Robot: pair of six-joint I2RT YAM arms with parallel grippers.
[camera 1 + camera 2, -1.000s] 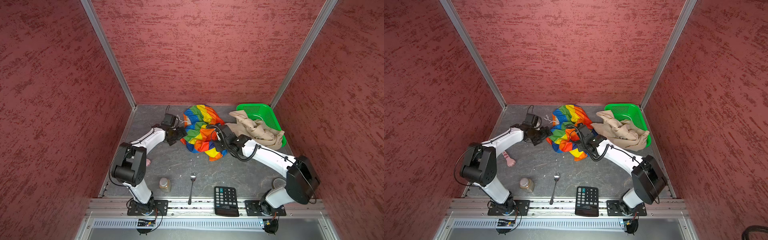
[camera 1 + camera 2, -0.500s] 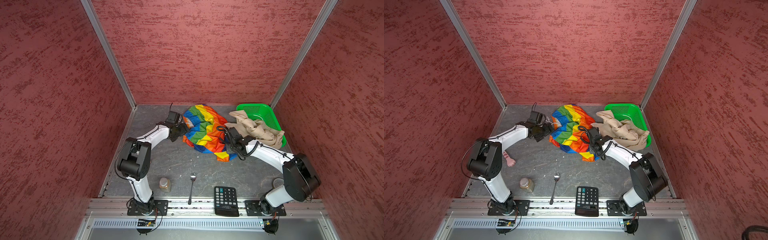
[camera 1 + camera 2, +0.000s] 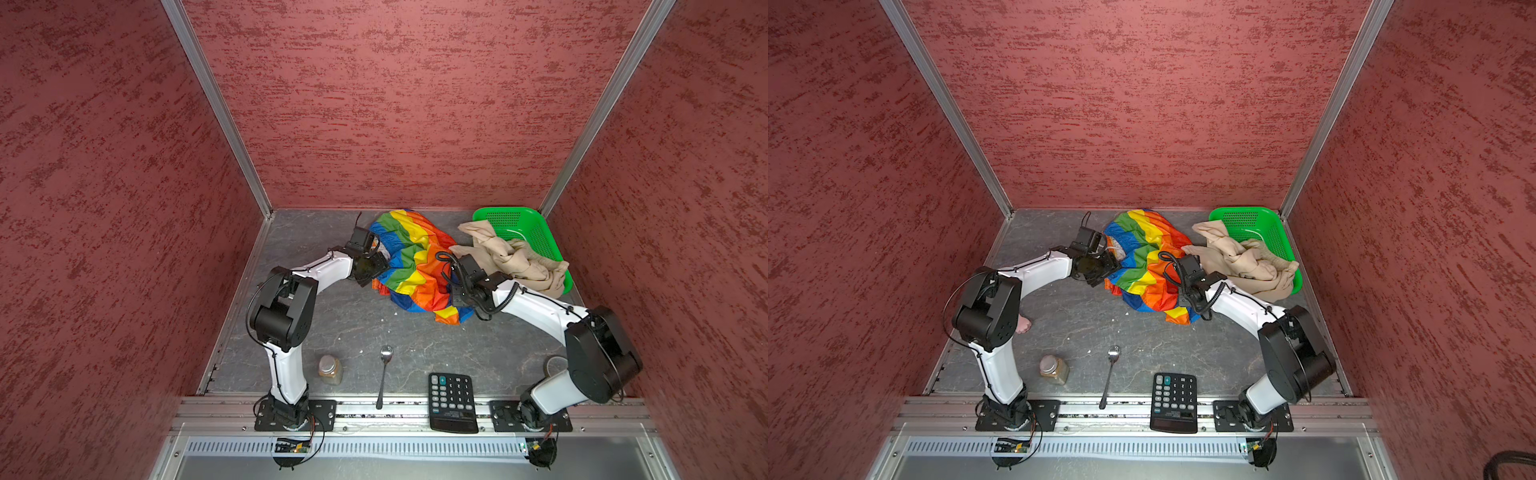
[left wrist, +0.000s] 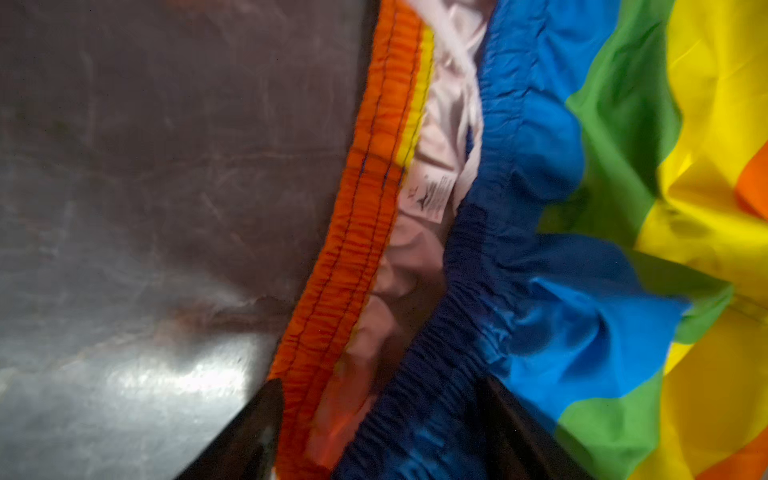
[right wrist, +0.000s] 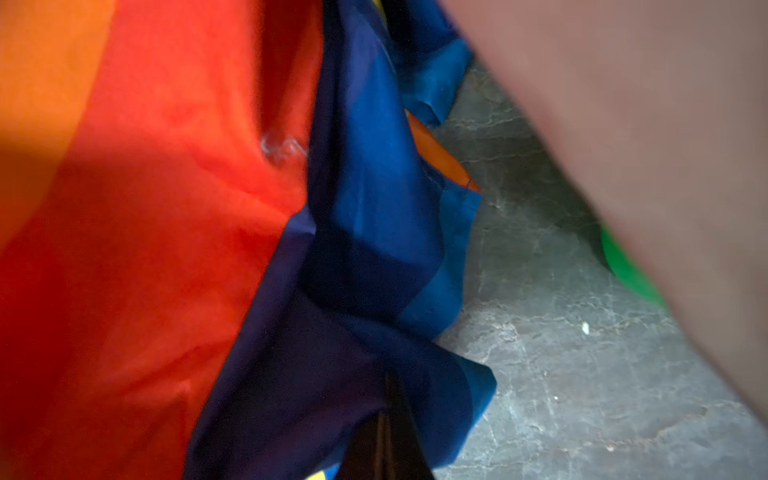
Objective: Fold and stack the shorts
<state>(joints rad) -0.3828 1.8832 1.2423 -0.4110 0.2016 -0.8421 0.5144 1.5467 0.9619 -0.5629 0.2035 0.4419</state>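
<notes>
1. The rainbow shorts (image 3: 415, 266) are being shown lying crumpled on the grey table (image 3: 332, 320), toward the back, between the two arms.
2. The left gripper (image 4: 382, 395) is being seen at their waistband end. Its jaws are standing apart, one finger on the table side of the orange band and the other over the blue band. The white lining and its label are being exposed between the bands. No squeeze on the cloth is being shown.
3. The right gripper (image 5: 386, 419) is being seen fully closed at the opposite edge of the shorts, and a bunch of their blue fabric is being pinched at its fingertips.
4. The beige shorts (image 3: 511, 257) are being seen heaped over the near rim of the green basket (image 3: 505, 216), partly inside it and partly spilling onto the table, just beside the rainbow pair.
5. A jar (image 3: 330, 368), a spoon (image 3: 384, 374) and a calculator (image 3: 452, 401) are being seen along the front edge, well apart from both garments.
</notes>
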